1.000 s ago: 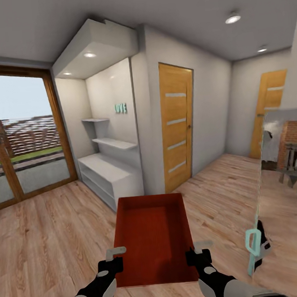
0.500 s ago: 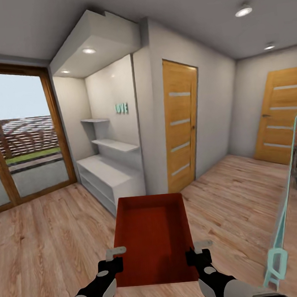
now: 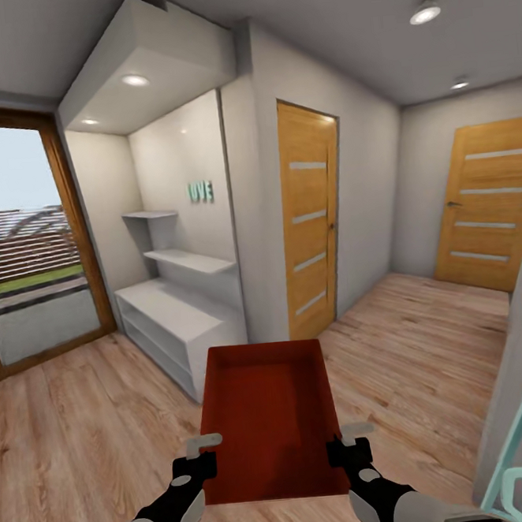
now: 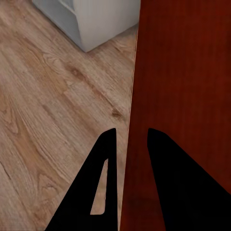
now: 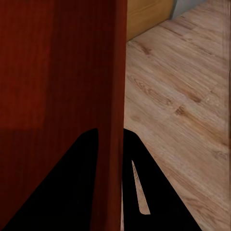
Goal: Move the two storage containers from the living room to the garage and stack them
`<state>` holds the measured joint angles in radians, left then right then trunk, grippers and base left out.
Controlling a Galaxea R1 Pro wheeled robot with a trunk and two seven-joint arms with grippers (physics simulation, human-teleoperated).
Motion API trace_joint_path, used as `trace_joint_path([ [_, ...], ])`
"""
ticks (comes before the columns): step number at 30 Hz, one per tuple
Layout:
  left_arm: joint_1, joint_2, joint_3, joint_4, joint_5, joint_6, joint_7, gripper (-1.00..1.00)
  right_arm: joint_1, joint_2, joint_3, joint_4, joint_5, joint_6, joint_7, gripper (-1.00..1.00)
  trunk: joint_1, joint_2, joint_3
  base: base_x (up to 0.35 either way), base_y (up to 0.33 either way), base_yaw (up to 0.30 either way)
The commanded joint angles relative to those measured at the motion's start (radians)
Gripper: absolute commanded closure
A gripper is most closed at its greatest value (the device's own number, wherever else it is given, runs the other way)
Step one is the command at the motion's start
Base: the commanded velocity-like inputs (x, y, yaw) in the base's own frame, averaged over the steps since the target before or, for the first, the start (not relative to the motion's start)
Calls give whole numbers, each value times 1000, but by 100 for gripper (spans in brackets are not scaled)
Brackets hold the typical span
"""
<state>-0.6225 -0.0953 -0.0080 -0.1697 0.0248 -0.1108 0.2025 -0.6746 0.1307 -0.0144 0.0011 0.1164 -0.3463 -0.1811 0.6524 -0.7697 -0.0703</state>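
Task's early imo: 1 storage container (image 3: 268, 419) is up in the air between both arms, over light wood flooring (image 3: 78, 435) w/ a white shelf unit (image 3: 179, 319) and 2 wooden doors (image 3: 309, 217) ahead. No garage in sight, so carry + stacking are left, plus the 2nd bin.

Left gripper (image 4: 127, 139) is nearly closed, 1 finger each side of the bin's thin side wall. Right gripper (image 5: 109, 137) same on the opposite wall. Bin looks level, open side up.
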Motion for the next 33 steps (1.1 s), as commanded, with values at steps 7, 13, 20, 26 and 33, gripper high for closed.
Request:
trace_joint_path([
  [7,0,8,12,4,7,-4,9,100,-2,1,-19,-3,-1,-6,-14,100,1,-1,-2,322,137,-249],
  [13,0,8,13,4,7,-4,9,100,-2,1,-19,-3,-1,-6,-14,100,1,-1,-2,322,137,-251],
  [20,0,8,12,4,7,-4,9,100,-2,0,-19,-3,-1,-6,-14,100,1,-1,-2,322,137,-251],
  [26,0,8,13,4,7,-4,9,100,-2,0,-19,-3,-1,-6,-14,100,1,-1,-2,322,137,-251],
  [33,0,8,13,4,7,-4,9,100,-2,0,-19,-3,-1,-6,-14,100,1,-1,-2,322,137,-251],
])
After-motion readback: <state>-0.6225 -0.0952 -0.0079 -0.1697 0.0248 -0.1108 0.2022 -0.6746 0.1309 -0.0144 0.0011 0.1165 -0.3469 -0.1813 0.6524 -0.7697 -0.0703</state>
